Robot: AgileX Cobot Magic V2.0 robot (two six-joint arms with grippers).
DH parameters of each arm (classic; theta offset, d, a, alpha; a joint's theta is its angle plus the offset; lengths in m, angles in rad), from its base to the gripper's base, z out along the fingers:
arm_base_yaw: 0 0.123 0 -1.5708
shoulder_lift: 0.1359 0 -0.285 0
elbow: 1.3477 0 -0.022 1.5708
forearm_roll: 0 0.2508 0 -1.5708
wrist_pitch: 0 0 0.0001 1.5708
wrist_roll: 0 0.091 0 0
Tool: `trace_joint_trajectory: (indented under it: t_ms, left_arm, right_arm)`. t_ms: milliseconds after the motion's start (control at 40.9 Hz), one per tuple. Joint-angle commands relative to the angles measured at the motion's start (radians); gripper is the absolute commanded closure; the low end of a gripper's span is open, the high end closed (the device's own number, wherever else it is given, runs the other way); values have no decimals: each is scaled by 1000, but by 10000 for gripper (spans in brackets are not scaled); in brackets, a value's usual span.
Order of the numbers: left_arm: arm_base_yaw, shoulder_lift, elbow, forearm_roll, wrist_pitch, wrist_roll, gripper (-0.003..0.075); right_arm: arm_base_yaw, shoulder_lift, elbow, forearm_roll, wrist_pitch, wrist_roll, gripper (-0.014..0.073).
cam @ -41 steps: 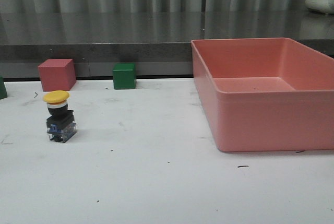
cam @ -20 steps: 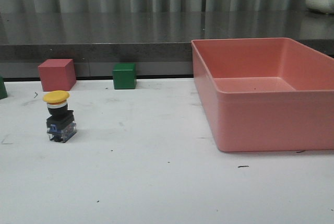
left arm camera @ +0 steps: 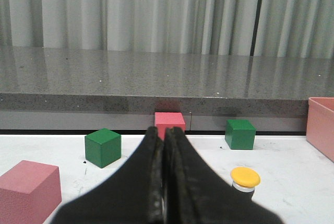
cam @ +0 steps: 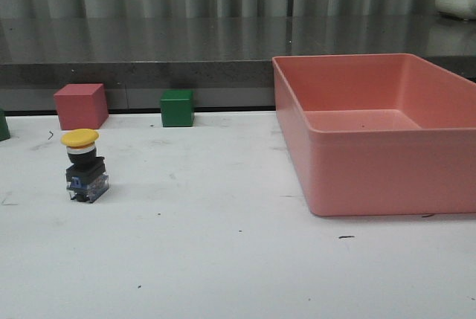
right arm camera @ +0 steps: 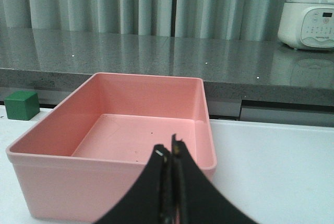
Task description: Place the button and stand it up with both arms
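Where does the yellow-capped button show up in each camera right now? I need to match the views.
Front view: the button stands upright on the table's left side, in front of the red cube.
Left wrist view: only its yellow cap and collar show, beside the shut left gripper.
Right wrist view: not in it.
Shared landmark: the green cube.

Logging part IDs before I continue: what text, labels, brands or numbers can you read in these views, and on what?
No text is legible.
Button: blue mark on its clear base, too small to read.
White appliance on the counter: control-panel markings, too blurred to read.
Pink bin, cubes: no markings visible.
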Motion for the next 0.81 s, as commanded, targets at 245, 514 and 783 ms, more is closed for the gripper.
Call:
trace_joint_trajectory:
  t_ms: [245, 514, 783]
  left_arm:
    - [3, -22, 14, -7, -80, -8, 740]
    - [3, -22, 14, -7, -80, -8, 740]
    - [24, -22, 14, -7, -80, -8, 740]
  right_arm:
    - [-5, -18, -4, 3, -87, -15, 712]
    - [-5, -18, -4, 3, -87, -15, 712]
    - [-5, -18, -4, 3, -87, -15, 712]
